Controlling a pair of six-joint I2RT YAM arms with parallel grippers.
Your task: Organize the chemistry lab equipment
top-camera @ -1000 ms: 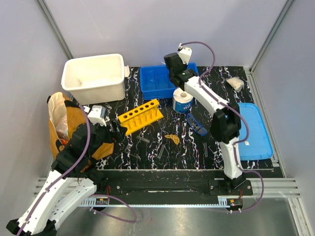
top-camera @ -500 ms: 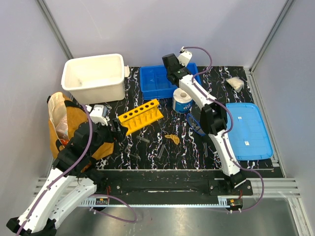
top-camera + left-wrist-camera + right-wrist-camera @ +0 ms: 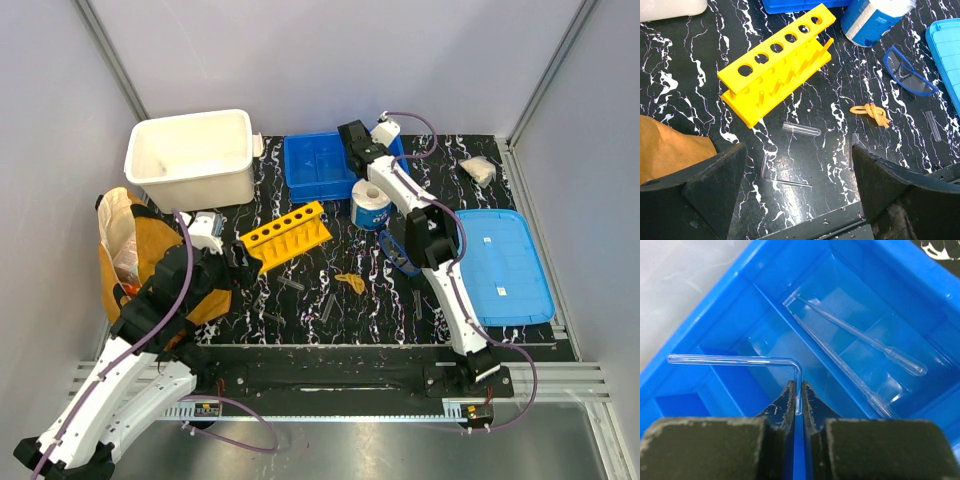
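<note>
The right gripper point(image 3: 799, 390) is closed on the short leg of a clear L-shaped glass tube point(image 3: 735, 359), over the glossy blue plastic bin point(image 3: 715, 305) (two pipettes point(image 3: 860, 337) lie inside, it seems). The left gripper point(image 3: 797, 167) hangs wide open near the yellow six-hole rack point(image 3: 777, 62).

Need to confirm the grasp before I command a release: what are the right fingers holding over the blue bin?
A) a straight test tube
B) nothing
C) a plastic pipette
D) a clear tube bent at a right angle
D: in the right wrist view the right fingers are shut on the short leg of the bent clear tube, above the blue bin. The two pipettes lie loose inside it.
</note>
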